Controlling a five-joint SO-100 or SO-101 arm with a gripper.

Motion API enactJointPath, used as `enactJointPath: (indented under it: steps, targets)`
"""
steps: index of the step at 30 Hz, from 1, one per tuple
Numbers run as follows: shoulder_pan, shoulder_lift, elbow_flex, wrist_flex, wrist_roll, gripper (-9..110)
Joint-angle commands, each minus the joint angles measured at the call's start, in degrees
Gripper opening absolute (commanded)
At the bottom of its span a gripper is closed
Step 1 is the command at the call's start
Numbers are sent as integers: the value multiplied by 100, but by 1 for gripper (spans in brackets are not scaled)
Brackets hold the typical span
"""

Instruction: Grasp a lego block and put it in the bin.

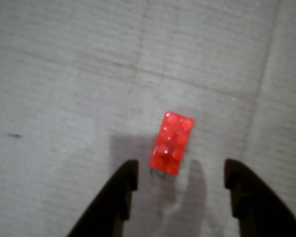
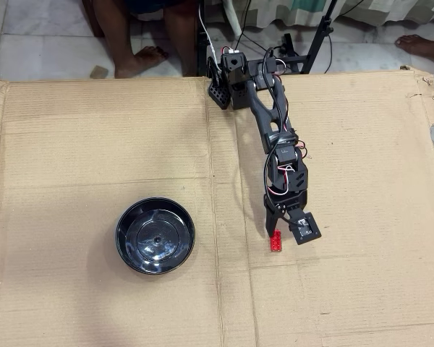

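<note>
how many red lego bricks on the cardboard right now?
1. The small red studded plastic lego brick lies on the brown cardboard sheet, right of the round glossy black bowl in the overhead view, just ahead of the open gripper. The arm could hide another.

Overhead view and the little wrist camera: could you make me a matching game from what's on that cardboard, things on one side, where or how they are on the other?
Things:
1. lego block
2. bin
3. gripper
4. cardboard sheet

Descriptions:
A. black and round, nothing inside it, left of the arm in the overhead view
B. open, fingers spread wide, just above the brick
C. red, lying flat with studs up, not held
D. brown, creased, covering the table under everything

Pairs: 1-C, 2-A, 3-B, 4-D
</note>
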Motion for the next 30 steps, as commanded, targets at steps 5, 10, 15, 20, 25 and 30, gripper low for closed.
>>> enactJointPath:
  steps: [5,10,15,20,25,30]
  targets:
    - [-9,-290,-624,-35,431,21]
    - [44,-554,-712,-44,536,21]
    - [62,-668,-712,-35,773,21]
    - [62,-686,-677,-35,809,21]
    - [62,-703,-615,-35,809,21]
    - [53,-1020,-694,-35,817,21]
